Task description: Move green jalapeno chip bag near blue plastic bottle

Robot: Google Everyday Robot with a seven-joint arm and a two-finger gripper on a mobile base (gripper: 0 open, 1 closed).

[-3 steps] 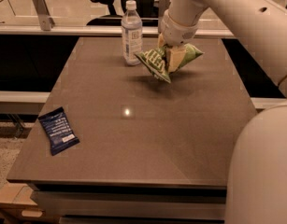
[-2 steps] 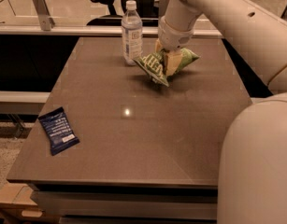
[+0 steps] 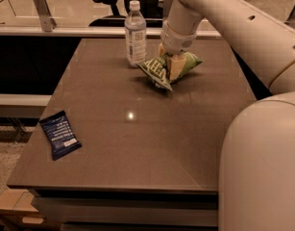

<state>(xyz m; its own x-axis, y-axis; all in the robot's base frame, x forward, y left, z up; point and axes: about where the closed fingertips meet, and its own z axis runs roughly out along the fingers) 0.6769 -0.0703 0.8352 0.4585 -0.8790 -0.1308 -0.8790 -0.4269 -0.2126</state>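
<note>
My arm (image 3: 233, 28) fills the right side. Its lower body is cut off by the frame and hides the near right corner of the bench (image 3: 137, 148). The green jalapeno chip bag (image 3: 154, 71) is crumpled at the far centre, just right of the blue plastic bottle (image 3: 135, 35); I cannot tell whether they touch. A dark-blue packet (image 3: 60, 134) lies at the left edge. The pincer (image 3: 172, 64) is clamped on the bag's middle, with one finger hidden behind the bag.
</note>
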